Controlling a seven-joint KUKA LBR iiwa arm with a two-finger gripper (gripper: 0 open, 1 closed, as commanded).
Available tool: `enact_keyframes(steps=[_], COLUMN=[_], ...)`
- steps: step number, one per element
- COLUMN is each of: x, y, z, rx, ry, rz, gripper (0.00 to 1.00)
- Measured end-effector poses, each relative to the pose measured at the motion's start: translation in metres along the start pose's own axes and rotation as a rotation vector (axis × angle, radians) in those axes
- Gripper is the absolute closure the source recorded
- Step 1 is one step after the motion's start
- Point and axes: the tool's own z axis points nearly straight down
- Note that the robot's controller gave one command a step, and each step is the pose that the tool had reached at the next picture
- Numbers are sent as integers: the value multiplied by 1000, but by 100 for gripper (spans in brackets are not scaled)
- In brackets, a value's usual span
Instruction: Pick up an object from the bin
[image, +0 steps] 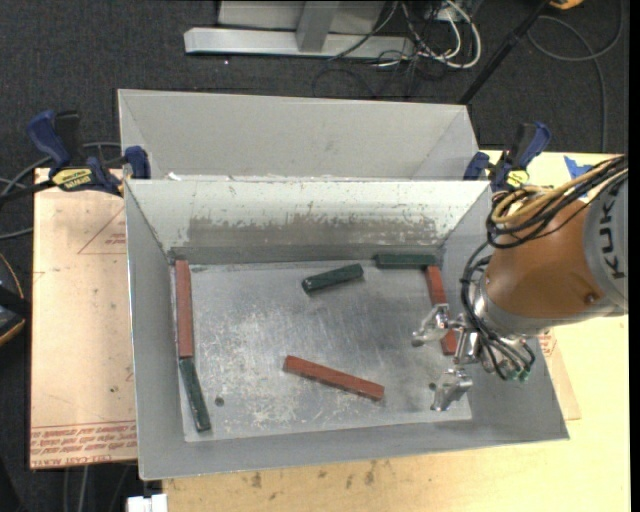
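Currently nothing is lifted. We see the gripper (442, 362) low by the right wall of the bin (300, 205), jaws spread, at the lower end of the red bar (436, 285) lying along that wall. Closing and lifting remain, we'd say.

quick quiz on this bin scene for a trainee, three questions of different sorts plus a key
1. How many dark green sticks lie in the bin?
2. True or false: the gripper hangs by the bin's left wall.
3. Which thing lies nearest the gripper?
A. the red stick by the right wall
B. a green stick in the front left corner
C. a red stick along the left wall

Key: 1. three; 2. false; 3. A
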Motion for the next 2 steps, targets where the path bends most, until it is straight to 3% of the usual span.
enact_keyframes(steps=[1, 2], x=[-9, -9], y=[56, 56], z=[46, 46], rx=[-2, -2], ry=[-4, -4], rz=[12, 12], gripper=[100, 100])
